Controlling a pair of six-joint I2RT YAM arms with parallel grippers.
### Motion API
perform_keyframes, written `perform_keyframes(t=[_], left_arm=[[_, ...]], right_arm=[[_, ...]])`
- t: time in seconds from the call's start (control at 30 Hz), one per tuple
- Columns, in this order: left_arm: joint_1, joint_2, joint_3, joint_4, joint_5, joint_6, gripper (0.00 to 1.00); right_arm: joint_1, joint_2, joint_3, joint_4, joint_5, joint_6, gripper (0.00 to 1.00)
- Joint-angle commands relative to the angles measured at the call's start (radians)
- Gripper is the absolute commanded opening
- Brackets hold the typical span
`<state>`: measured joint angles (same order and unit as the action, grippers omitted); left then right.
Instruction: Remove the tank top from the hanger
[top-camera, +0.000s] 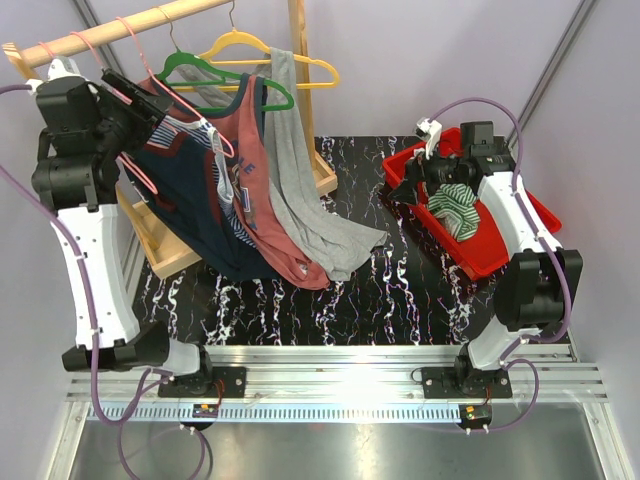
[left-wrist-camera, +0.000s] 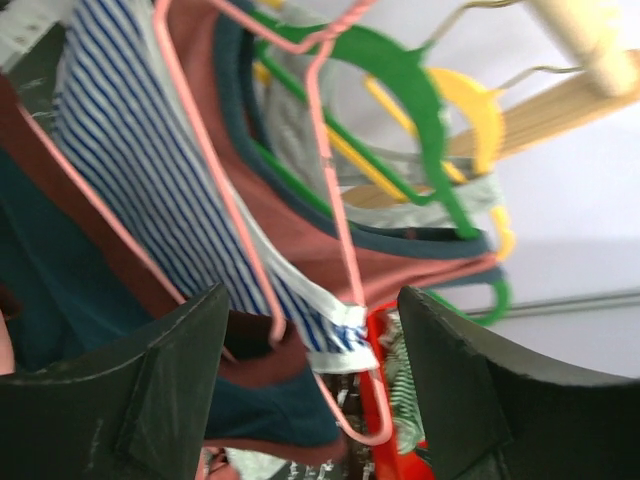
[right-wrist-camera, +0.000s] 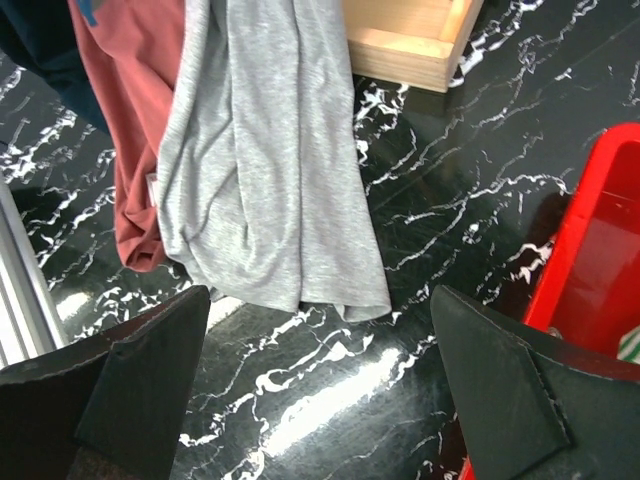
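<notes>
A blue-and-white striped tank top (top-camera: 228, 195) (left-wrist-camera: 130, 140) hangs on a pink wire hanger (top-camera: 190, 115) (left-wrist-camera: 335, 220) at the front of the wooden rail (top-camera: 120, 28). My left gripper (top-camera: 165, 115) (left-wrist-camera: 312, 310) is raised at that hanger. Its jaws stand apart short of the hanger's lower corner and the top's white-edged strap (left-wrist-camera: 335, 335). My right gripper (top-camera: 415, 185) (right-wrist-camera: 320, 330) is open and holds nothing, at the left end of the red bin (top-camera: 500, 260) (right-wrist-camera: 595, 270).
In front of the striped top hangs a navy garment; behind the striped top hang a salmon top (top-camera: 265, 190) on a green hanger (top-camera: 200, 70) and a grey top (top-camera: 300, 190) (right-wrist-camera: 270, 150) on a yellow hanger (top-camera: 300, 62). A green-striped garment (top-camera: 455, 205) lies in the bin. The rack's wooden base (top-camera: 165, 255) sits left.
</notes>
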<state>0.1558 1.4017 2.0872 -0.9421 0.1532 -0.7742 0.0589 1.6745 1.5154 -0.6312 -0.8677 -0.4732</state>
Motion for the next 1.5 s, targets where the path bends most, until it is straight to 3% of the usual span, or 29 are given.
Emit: perform_keyframes(t=[0.0,0.27,0.73,0.83,1.13,1.47], left_arm=[[-0.012,0.016,0.051,-0.015,-0.118,0.073,0.7],[-0.012,0.059,0.031,0.034,-0.153,0.131,0.63],[-0.012,0.111,-0.013,0.158,-0.13,0.13,0.41],[-0.012,0.095,-0.055,0.193,-0.123,0.119,0.35],[-0.006,0.043,-0.124,0.258,-0.098,0.081,0.01],[-0.001,-0.041,-0.133,0.312,-0.055,0.032,0.0]], right_arm=[[0.015,-0.033,0.011,0.039,-0.054,0.031,1.0],[0.033,-0.036,0.0,0.042,-0.057,0.044,1.0],[0.033,-0.064,-0.026,0.036,-0.027,0.022,1.0],[0.033,-0.067,-0.032,0.033,-0.019,0.018,1.0],[0.033,-0.073,-0.031,0.024,-0.011,0.001,1.0],[0.033,-0.076,-0.031,0.019,-0.01,-0.004,1.0]])
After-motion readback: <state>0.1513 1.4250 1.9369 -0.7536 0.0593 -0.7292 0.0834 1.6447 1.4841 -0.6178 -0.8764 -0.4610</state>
